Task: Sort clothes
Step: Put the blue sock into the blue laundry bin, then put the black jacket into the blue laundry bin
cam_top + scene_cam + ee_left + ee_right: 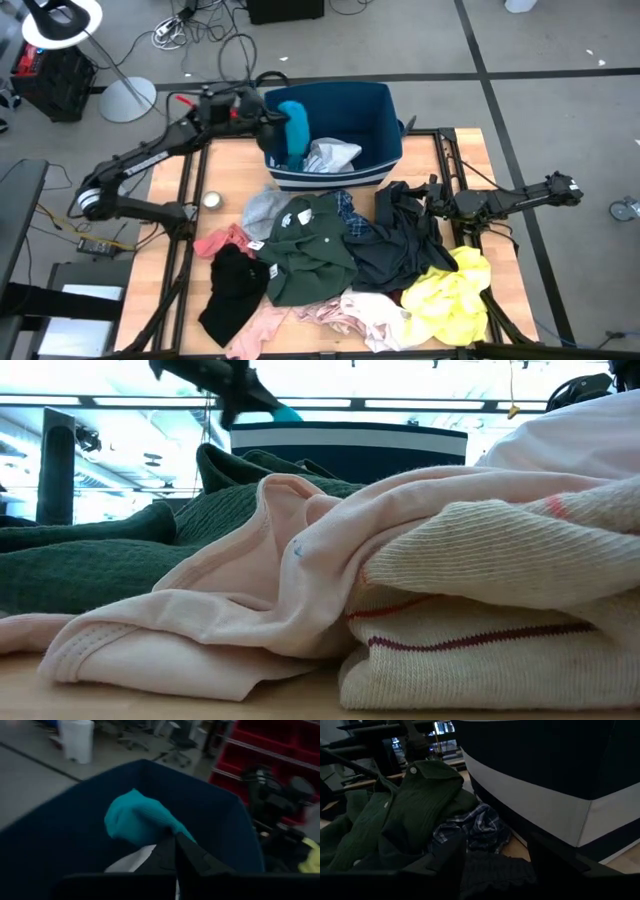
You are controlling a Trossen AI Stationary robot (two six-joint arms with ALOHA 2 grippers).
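My left gripper (272, 118) is shut on a teal garment (293, 130) over the left part of the navy bin (345, 125) at the table's far edge. A white garment (331, 155) lies inside the bin. On the table in front lies a heap of clothes: dark green (310, 245), black (235, 285), yellow (455, 295), pale pink (360, 312), salmon red (222, 242), blue plaid (350, 213), grey (264, 208). My right gripper (432, 205) stands open at the heap's right side, over a dark garment (400, 240), with nothing between its fingers. My left gripper pinches a bunched part of the teal garment (167, 832) between its two shut fingertips (186, 851). The fingers come nearly level from the table's left side. The garment hangs in a bunch off the fingertips inside the bin's walls; how many layers are caught I cannot tell.
A small round object (211, 200) sits on the bare wood left of the heap. In the low view the pink and cream clothes (400, 560) fill the foreground, with the bin (350, 445) behind. Metal frame rails (450, 150) run along the table's right side.
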